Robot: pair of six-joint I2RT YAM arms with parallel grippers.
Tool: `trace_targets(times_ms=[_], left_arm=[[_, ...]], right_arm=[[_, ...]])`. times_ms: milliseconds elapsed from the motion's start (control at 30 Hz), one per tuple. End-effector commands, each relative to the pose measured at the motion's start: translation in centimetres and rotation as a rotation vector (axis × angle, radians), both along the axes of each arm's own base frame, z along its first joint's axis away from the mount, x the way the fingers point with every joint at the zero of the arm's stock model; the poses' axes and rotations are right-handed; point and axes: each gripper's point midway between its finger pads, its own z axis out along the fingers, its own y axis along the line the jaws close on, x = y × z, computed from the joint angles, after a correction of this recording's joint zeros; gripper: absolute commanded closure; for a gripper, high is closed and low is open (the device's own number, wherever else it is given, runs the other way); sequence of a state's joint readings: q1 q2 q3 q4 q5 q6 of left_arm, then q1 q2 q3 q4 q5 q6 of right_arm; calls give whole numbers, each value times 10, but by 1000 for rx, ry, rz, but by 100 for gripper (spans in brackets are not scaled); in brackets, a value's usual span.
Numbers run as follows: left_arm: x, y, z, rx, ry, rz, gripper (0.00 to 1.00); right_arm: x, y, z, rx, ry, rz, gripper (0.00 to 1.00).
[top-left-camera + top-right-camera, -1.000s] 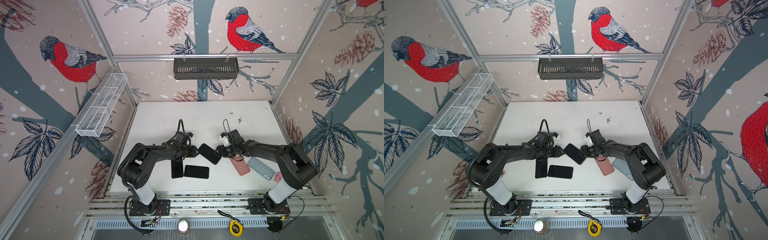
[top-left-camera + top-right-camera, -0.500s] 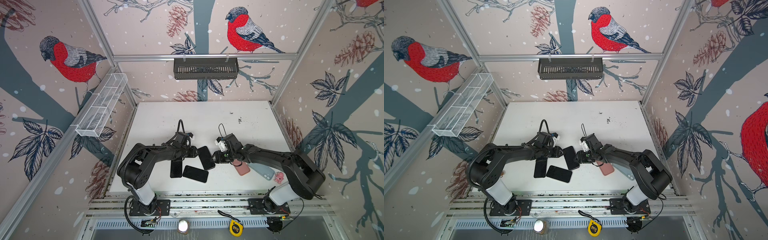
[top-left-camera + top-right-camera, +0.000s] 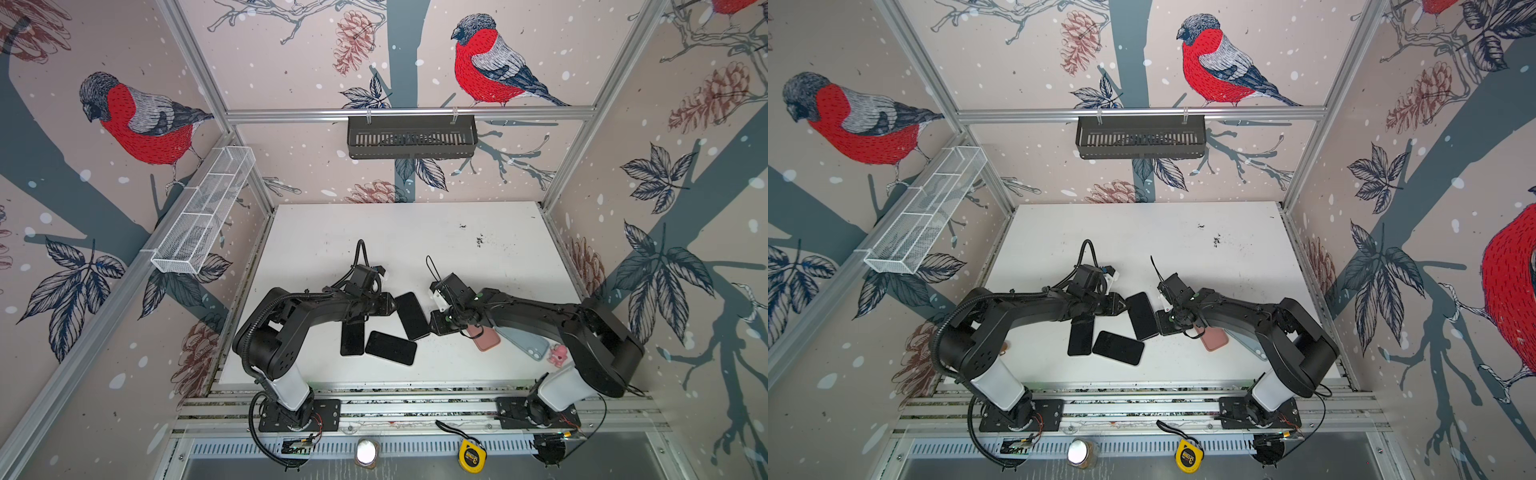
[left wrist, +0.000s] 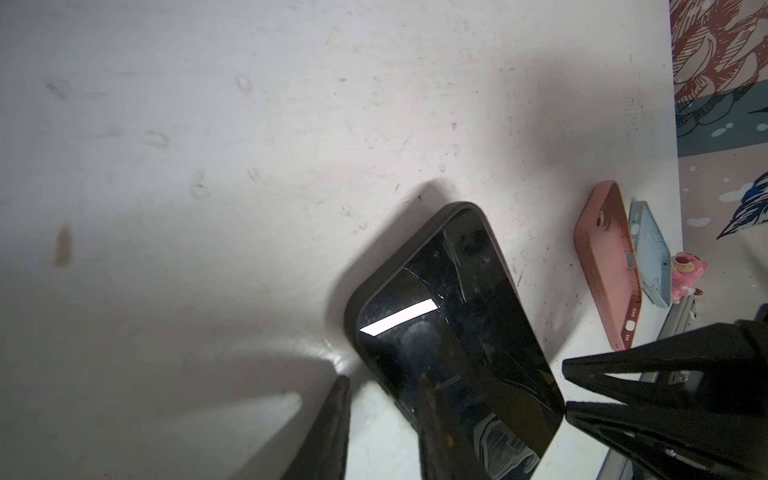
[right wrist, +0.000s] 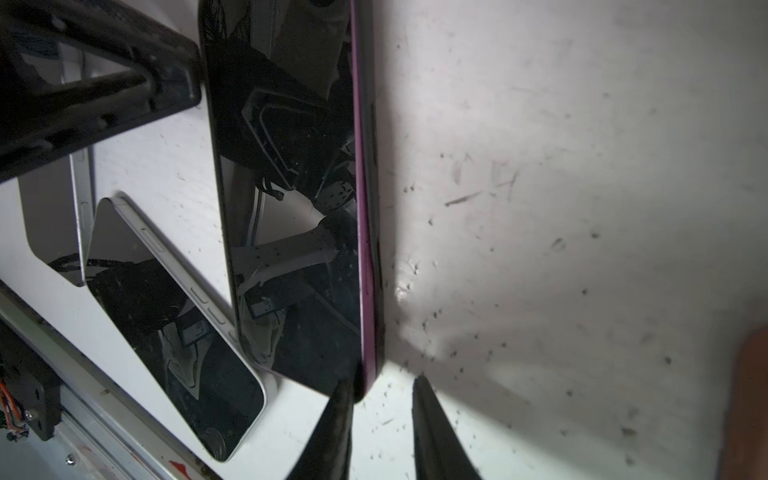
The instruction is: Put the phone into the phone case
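Where the two arms meet, near the middle of the white surface [image 3: 415, 232], the phone [image 3: 411, 316] is found with its dark screen turned up. A black case [image 4: 390, 255] is seen round its rim, and thin cracks are seen on the glass in the left wrist view. A purple edge is shown along one side in the right wrist view. A wide shadow is cast under the phone.

The left edge of the phone is met by the part-open left fingers [image 4: 332, 428]. One is laid across the screen and the other is seen just past the phone's edge, with little room kept between them. The near end is met by the right fingers [image 5: 432, 424]. They are drawn narrow, and a corner of the phone is placed between them. A thin strip of surface is seen beside one of them, so it cannot be told if the corner is pinched.

Two more dark phones are laid flat in front. One [image 3: 352, 338] is partly hidden under the left arm. The other [image 3: 390, 348] is turned sideways, just beside the first phone's near end. Under the right arm a pink case [image 3: 486, 340] and a pale blue case [image 3: 528, 345] are laid side by side, partly hidden. A small pink toy [image 3: 559, 356] is set beside the blue one.
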State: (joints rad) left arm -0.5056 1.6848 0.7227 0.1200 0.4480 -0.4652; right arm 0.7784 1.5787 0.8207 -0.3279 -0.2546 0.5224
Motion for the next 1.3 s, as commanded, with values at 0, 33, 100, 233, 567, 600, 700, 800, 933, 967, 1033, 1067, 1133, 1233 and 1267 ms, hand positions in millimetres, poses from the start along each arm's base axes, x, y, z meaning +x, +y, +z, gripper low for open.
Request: trace_targets(times_ms=[0,33,100,233,567,600,700,800,933,967,1033,1067,1133,1233,1267], left_arm=[[-12,15,-18,80,72,25,70],[-12,15,-18,81,71,26,70],[-12,15,-19,79,73,25,69],[-12,15,-18,79,71,24,70],[-12,14,-20,78,78,20,70],[-12,14,-20,78,77,20,70],[-12,14,-20,79,78,18,70],[-12,14,-20,78,77,19,70],[-12,14,-20,79,78,19,70],[-12,14,-20,79,78,19,70],[-12,13,-20,79,78,18,70],[-12,14,-21,79,80,19,70],[-12,14,-21,79,80,18,70],[-12,13,-21,79,81,16,70],[-12,13,-21,78,80,16,70]], right_arm=[[-1,-3,-5,-47,-2,28,76],[0,-2,-6,-58,-4,34,76],[1,-2,-7,-78,-8,44,79],[1,-1,-11,-110,-6,61,85],[-1,-7,-22,-210,-7,93,87],[-1,-8,-23,-221,-8,96,87],[-2,-8,-26,-241,-13,102,88],[-2,-8,-29,-255,-14,104,88],[-1,-10,-32,-276,-20,103,89],[-1,-12,-34,-286,-20,102,89],[-1,-14,-37,-299,-22,101,90],[-1,-14,-39,-303,-20,103,92],[-2,-15,-41,-307,-17,103,92],[-3,-16,-43,-310,-16,103,91],[-3,-16,-43,-310,-15,102,92]])
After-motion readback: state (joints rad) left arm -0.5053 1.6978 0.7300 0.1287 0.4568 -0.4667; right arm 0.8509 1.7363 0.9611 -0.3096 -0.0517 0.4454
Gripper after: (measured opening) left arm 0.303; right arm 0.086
